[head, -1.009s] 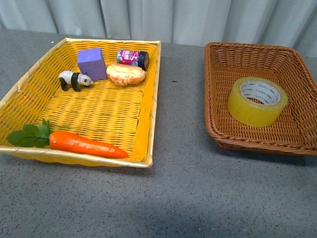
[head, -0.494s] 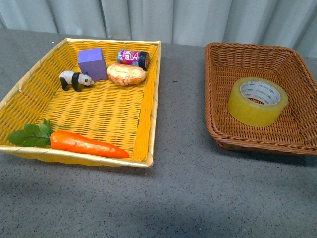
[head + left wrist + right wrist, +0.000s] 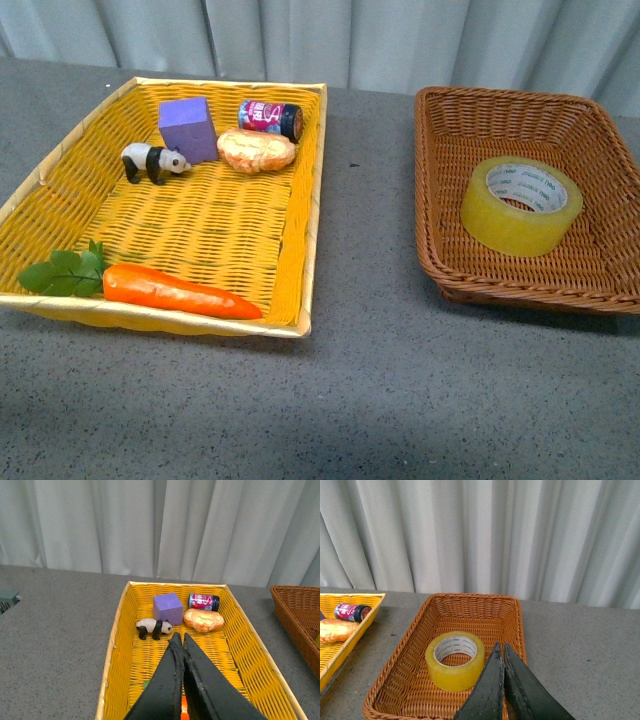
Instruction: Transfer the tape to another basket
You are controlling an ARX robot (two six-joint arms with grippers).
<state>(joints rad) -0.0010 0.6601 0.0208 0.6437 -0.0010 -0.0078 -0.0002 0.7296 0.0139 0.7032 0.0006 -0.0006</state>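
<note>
Fingers (image 3: 500, 652) pressed together, one tape (image 3: 521, 204) (in basket (image 3: 600, 270))

- A yellow basket (image 3: 60, 180) is sitting on the left of the grey table (image 3: 370, 400).
- A purple block (image 3: 187, 128) is standing at its far end, a toy panda (image 3: 152, 161) just left of it.
- A bread roll (image 3: 257, 151) is lying beside a small can (image 3: 270, 117) on its side.
- A carrot (image 3: 175, 291) is lying along the near edge, its green leaves (image 3: 62, 272) pointing left.
- Pale curtains (image 3: 400, 40) are hanging behind.
</note>
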